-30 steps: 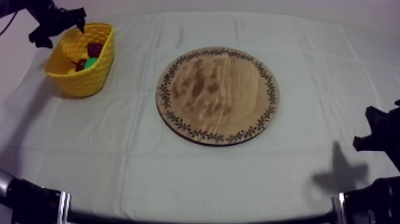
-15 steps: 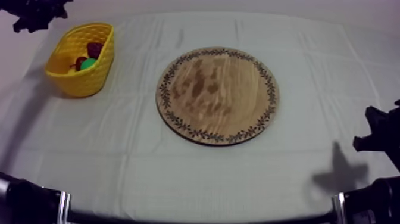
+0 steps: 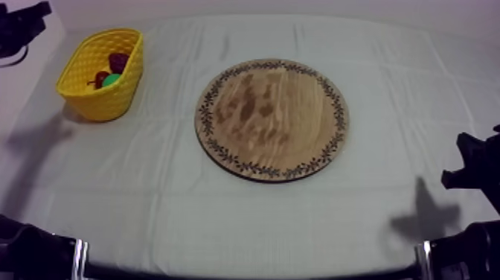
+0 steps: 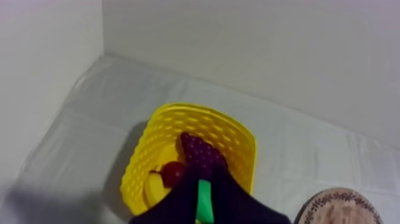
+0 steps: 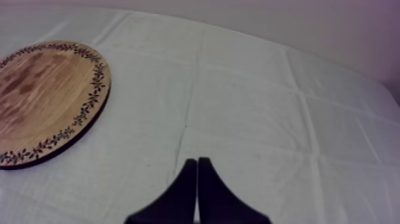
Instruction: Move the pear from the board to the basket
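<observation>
The left arm (image 3: 18,28) was cut off at the far left corner of the top view, well apart from the yellow basket (image 3: 83,65), and its fingers could not be made out there. In the left wrist view the left gripper (image 4: 204,179) hung above the basket with its two fingers a narrow way apart. A strip of green showed through the gap. This was the pear (image 3: 111,79), which the top view showed lying inside the basket, so the hand held nothing. Those fingers hid most of the pear in the wrist view.

The right gripper (image 5: 197,159) gripped nothing, its fingers pressed together into a thin wedge over cloth to the right of the wooden board (image 3: 271,119). In the top view it was a dark shape partly cut by the right edge.

The basket stood at the far left of the table. Besides the pear it held a bunch of grapes (image 4: 202,156) toward its far end. A small red fruit (image 4: 172,173) lay just beside the grapes, and a banana (image 4: 153,189) was partly covered by the red fruit and hard to make out from above.

The board lay flat in the middle of the table, well apart from the basket, with only the creased grey-white cloth (image 3: 171,208) between them. A dark shadow (image 3: 425,217) lay on the cloth at the near right.
</observation>
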Available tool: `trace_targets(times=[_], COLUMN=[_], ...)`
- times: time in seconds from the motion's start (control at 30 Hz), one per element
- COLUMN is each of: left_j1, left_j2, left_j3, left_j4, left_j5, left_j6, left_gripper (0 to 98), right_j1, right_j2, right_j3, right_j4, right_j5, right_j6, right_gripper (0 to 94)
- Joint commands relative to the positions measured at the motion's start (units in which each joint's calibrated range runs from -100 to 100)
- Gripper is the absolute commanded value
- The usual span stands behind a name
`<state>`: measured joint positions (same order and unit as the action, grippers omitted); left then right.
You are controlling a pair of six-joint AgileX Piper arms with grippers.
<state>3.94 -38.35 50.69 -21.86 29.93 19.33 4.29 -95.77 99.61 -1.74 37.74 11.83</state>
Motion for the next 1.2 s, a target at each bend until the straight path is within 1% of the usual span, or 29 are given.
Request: trace_targets(times=[0.0,0.17,0.4,0.47,0.63,0.7,0.77,0.93,1.07,1.17], left_j1=[-0.1,-0.8,-2.6,-2.9,-3.2,-3.3,-3.3,-2.9,-1.8,-1.3], left_j2=[-10.6,-21.2,-36.0,-40.4,-49.3,-51.7,-53.7,-57.5,-60.4,-61.2], left_j3=[8.2,17.5,30.2,33.4,39.2,41.5,43.7,46.0,46.5,46.5], left_j4=[0.08,0.09,0.1,0.1,0.1,0.1,0.2,2.07,5.16,6.47], left_j5=[-2.7,-5.3,-7.4,-8.1,-9.1,-9.4,-9.6,-6.5,-1.8,0.6], left_j6=[-0.8,-1.5,-2.0,-1.5,0.8,1.1,0.7,-1.8,-6.0,-8.2], left_gripper=[3.9,0.8,0.1,0.0,0.0,0.0,0.0,0.0,0.0,0.0], right_j1=[0.0,0.0,0.0,0.0,0.0,0.0,0.0,0.0,0.0,0.0], right_j2=[0.0,0.0,0.0,0.0,0.0,0.0,0.0,0.0,0.0,0.0], right_j3=[0.1,0.1,0.1,0.1,0.1,0.1,0.1,0.1,0.1,0.1], right_j4=[0.0,0.0,0.0,0.0,0.0,0.0,0.0,0.0,0.0,0.0], right_j5=[0.0,0.0,0.0,0.0,0.0,0.0,0.0,0.0,0.0,0.0], right_j6=[0.0,0.0,0.0,0.0,0.0,0.0,0.0,0.0,0.0,0.0], right_gripper=[0.5,0.5,0.5,0.5,0.5,0.5,0.5,0.5,0.5,0.5])
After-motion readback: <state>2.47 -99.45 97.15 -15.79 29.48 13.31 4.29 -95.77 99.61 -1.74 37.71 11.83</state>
